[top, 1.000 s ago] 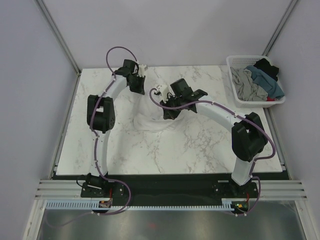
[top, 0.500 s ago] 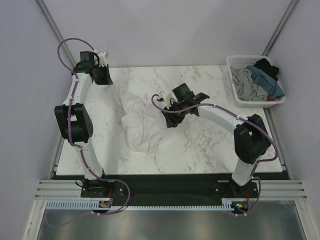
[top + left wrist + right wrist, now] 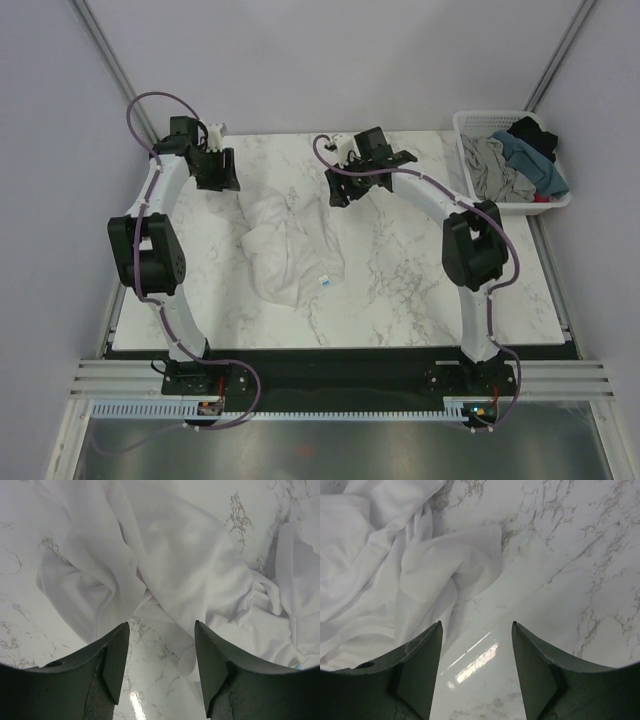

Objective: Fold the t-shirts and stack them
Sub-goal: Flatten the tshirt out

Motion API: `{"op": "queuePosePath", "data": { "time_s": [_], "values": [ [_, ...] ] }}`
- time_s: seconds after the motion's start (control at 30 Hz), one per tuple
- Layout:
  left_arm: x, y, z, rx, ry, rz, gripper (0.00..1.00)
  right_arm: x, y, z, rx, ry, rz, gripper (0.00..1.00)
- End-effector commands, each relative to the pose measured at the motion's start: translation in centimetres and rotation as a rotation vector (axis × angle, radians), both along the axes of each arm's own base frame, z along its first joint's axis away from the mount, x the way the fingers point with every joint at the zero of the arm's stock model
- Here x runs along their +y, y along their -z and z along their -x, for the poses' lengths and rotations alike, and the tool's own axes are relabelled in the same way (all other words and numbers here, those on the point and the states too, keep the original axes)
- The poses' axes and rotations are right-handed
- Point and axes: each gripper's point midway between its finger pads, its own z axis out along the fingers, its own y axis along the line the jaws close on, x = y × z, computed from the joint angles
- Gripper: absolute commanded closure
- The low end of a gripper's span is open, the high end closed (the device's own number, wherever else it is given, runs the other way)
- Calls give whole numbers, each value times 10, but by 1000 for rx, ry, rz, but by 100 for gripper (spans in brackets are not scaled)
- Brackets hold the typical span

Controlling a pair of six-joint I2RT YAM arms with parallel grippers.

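White t-shirt [image 3: 290, 245] dropped; left tool [image 3: 161, 625], right tool [image 3: 477, 623] parted, empty.

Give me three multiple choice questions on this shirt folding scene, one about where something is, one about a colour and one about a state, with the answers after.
1. Where is the basket?
A. by the far right corner of the table
B. at the near left corner
C. in the middle

2. What colour is the t-shirt lying on the table?
A. black
B. white
C. teal

3. How do the left gripper and right gripper stand?
A. both open, holding nothing
B. both shut on cloth
C. left shut, right open

Answers:
1 A, the top view shows it there.
2 B, crumpled white fabric lies on the marble.
3 A, each wrist view shows parted fingers with nothing between them.
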Motion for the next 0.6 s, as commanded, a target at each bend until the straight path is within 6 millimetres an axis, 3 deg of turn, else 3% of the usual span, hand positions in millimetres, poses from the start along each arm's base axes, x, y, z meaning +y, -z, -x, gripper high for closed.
{"op": "queuePosePath", "data": {
  "time_s": [0.0, 0.1, 0.3, 0.57],
  "values": [
    [-3, -18, 12, -27, -8, 26, 39, 22, 21, -17, 73, -1, -63, 35],
    [-7, -12, 26, -2, 1, 25, 41, 32, 50, -27, 139, 13, -82, 37],
    [-5, -4, 42, 27, -5, 14, 41, 37, 66, -35, 161, 28, -101, 43],
    [-5, 8, 44, 52, -7, 8, 42, 48, 90, -39, 198, 21, -138, 49]
  ]
}}
